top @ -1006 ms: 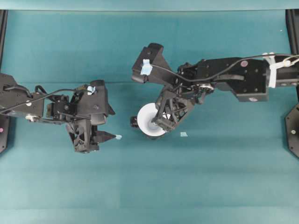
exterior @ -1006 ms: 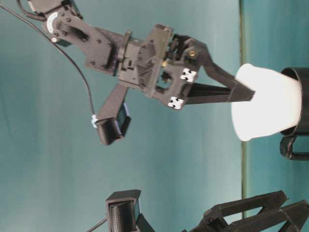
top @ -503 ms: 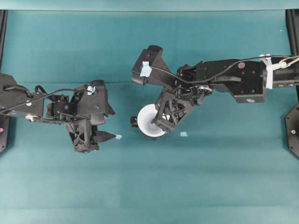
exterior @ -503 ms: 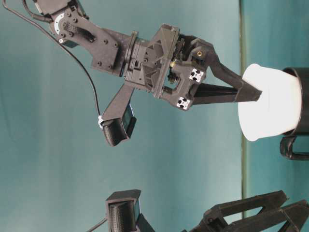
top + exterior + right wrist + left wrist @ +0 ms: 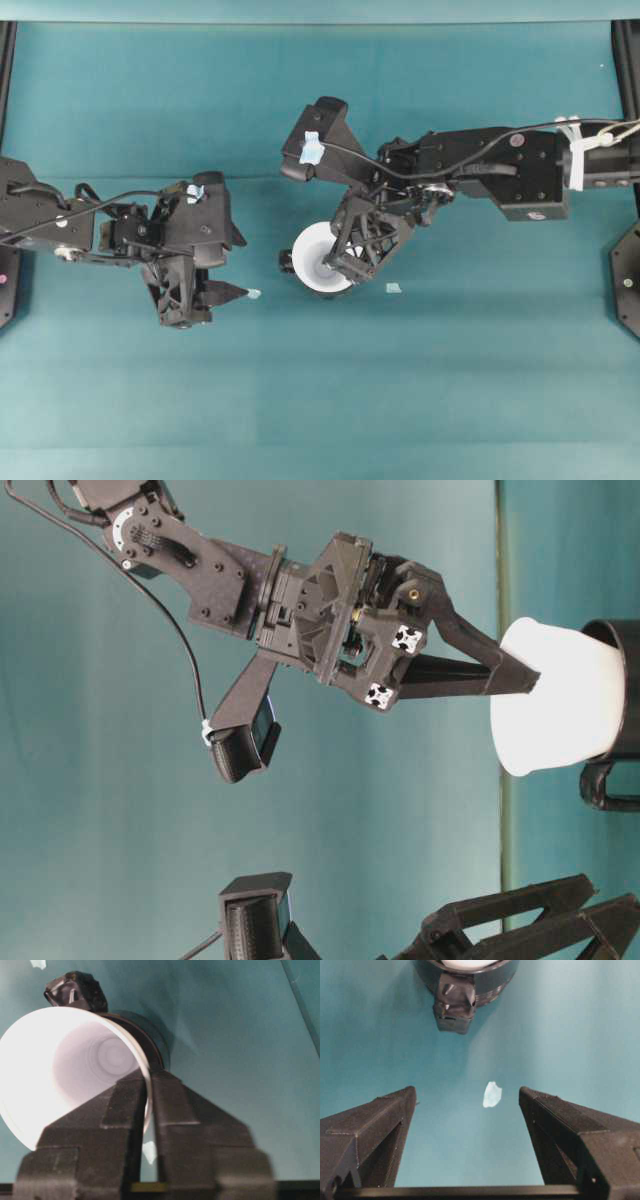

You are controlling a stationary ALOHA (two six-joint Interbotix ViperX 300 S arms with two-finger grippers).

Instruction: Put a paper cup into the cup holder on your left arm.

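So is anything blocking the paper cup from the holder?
Nothing visible. The paper cup already sits base-first in the cup holder, with the right gripper fingers either side of its rim.

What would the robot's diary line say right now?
paper cup: seated in cup holder | right jaws: astride cup rim | left jaws: wide open, empty

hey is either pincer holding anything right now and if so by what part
The right pincer straddles the paper cup's rim wall, loosely at most. The left pincer is open, empty.
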